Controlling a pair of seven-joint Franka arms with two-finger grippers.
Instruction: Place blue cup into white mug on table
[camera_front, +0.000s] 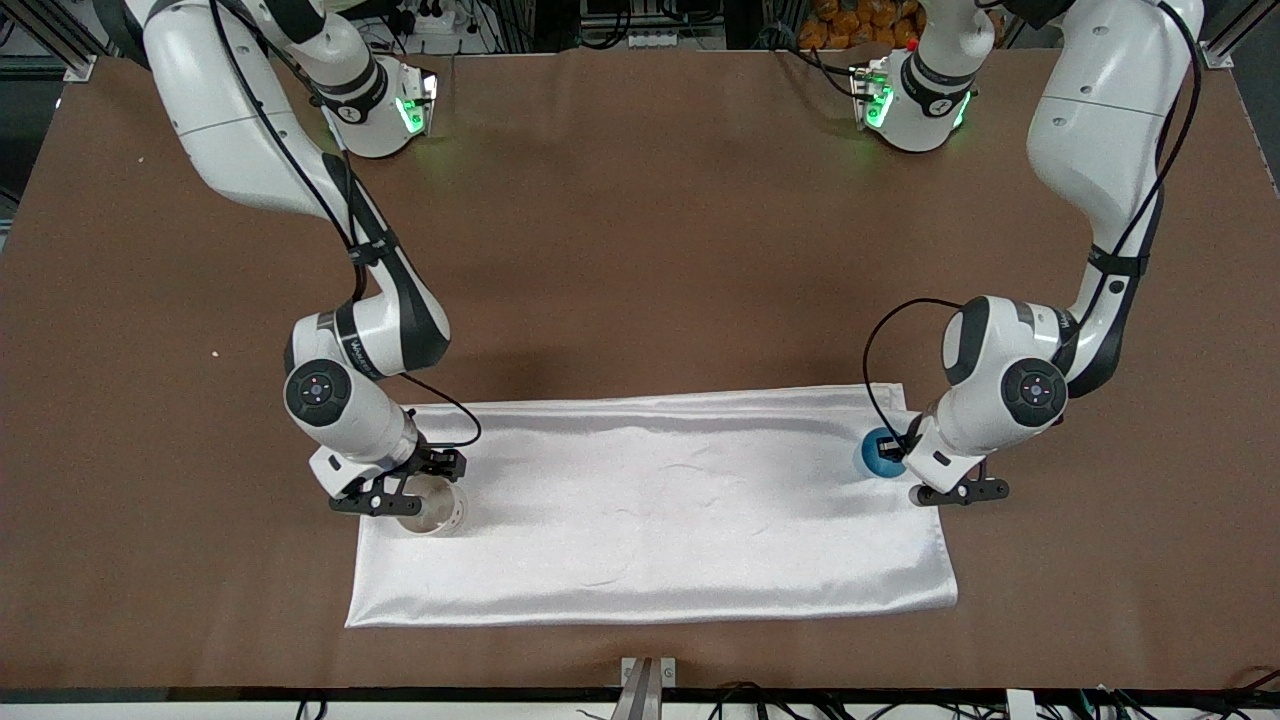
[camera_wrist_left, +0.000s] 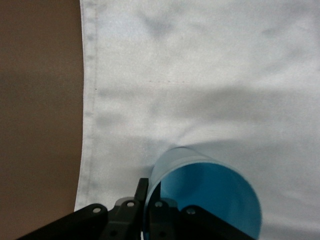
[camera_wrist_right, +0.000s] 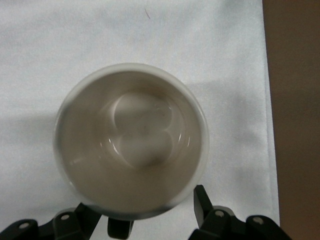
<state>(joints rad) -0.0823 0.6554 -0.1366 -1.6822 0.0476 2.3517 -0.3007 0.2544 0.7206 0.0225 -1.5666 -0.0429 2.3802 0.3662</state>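
text: none legible | right arm white forearm link (camera_front: 365, 352): small dark lettering, too small to read | left arm white forearm link (camera_front: 1062, 322): similar small lettering, unreadable | small white ceramic mug (camera_wrist_right: 131, 141): faint dark marks only, no words | small bright-blue plastic cup (camera_wrist_left: 205, 200): unmarked

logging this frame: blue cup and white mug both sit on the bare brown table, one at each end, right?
Not quite. The blue cup and white mug do sit one at each end, but on the white satin cloth spread over the table, not on bare brown table. The front view shows it; both wrist views show white fabric under each.
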